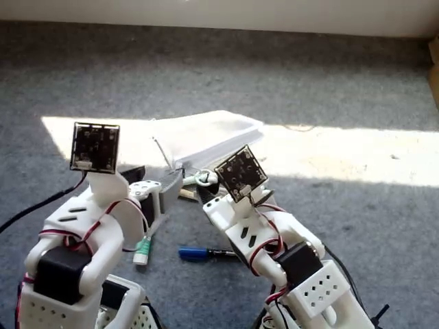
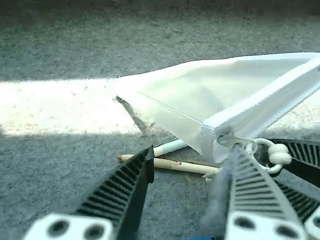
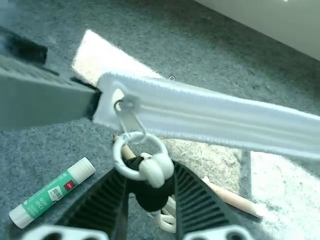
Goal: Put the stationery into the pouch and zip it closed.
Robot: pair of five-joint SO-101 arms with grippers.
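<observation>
Two grippers meet at one corner of the white translucent fabric pouch (image 2: 215, 95): right gripper (image 3: 150, 182) clamps its white ring zipper pull (image 3: 135, 155); left gripper (image 2: 191, 155) gapes wide, the corner and a pale wooden pencil (image 2: 185, 165) just ahead.

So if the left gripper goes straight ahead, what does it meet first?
The left gripper would probably meet the pouch first, at its zipper-end corner just past the open fingers; the pencil lies lower on the carpet. Depth is unclear.
</observation>
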